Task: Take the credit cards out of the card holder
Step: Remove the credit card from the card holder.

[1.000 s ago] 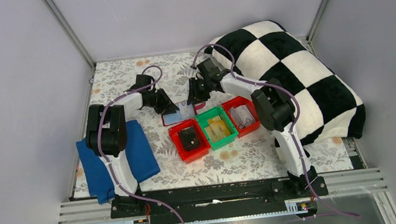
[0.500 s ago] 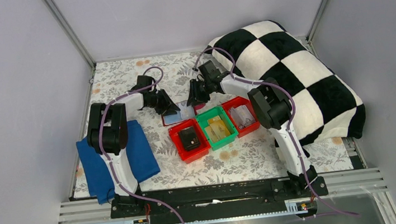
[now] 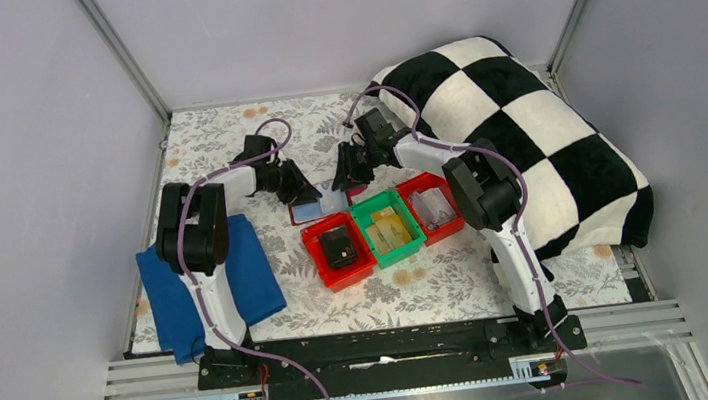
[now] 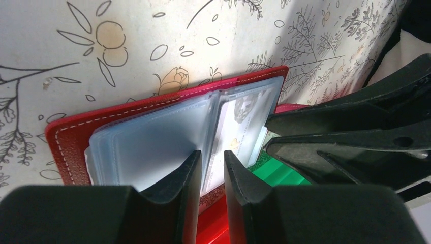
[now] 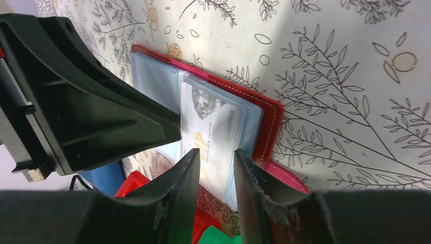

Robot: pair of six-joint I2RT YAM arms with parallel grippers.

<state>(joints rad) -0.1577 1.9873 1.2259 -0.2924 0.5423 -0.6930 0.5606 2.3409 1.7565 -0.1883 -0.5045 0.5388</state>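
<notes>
So the card holder (image 3: 322, 202) lies open on the flowery table (image 5: 330, 76), just behind the red bin (image 3: 313, 248), with both arms on it. The one card (image 5: 211, 134) I can see is pale, tucked in a clear sleeve, its long axis pointing straight into the right gripper (image 5: 216, 173)'s narrow gap. The left gripper (image 4: 211, 170), also narrow, sits over the middle fold. Can't tell if either is actually pinching.

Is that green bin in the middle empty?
No, the green bin holds yellowish flat items.
</notes>
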